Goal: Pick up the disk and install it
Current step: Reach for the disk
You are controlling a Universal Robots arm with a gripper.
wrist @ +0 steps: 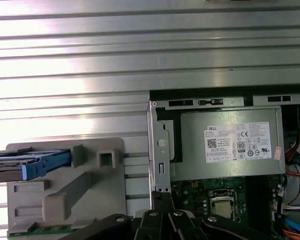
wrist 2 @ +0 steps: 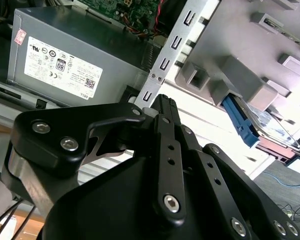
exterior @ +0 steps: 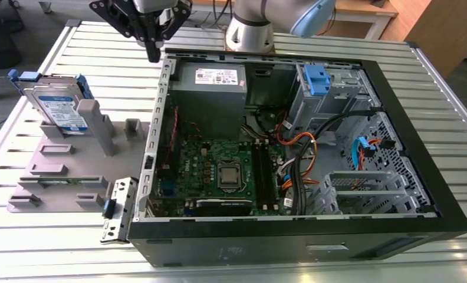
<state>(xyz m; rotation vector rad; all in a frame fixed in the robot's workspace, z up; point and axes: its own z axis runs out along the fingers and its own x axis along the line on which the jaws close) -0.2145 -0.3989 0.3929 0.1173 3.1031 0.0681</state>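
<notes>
A ribbed metal bench (exterior: 422, 76) carries an open desktop computer case (exterior: 296, 239), which lies on its side with boards and cables exposed. A Universal Robots arm (exterior: 249, 29) reaches in from the far edge. Inside the case, the grey power supply (exterior: 217, 88) sits in a rear corner, next to the wall nearest the arm. Beside the case, toward the exterior view's left, a grey moulded holder (exterior: 61, 171) rests on the bench.

The disk (exterior: 56, 109), silver with a blue-and-white label and blue rails, stands on edge in a slot of that holder, well apart from the case. The gripper (exterior: 153, 56) hangs above the case's rear corner, near the power supply and on the side facing the holder. It touches neither the case nor the disk. Its fingers (wrist 2: 166, 140) are drawn together and carry nothing.

On this showing the job looks to be at its very start. The disk has not been picked up, and both the lift from the holder and the fitting into the case are left to do.
</notes>
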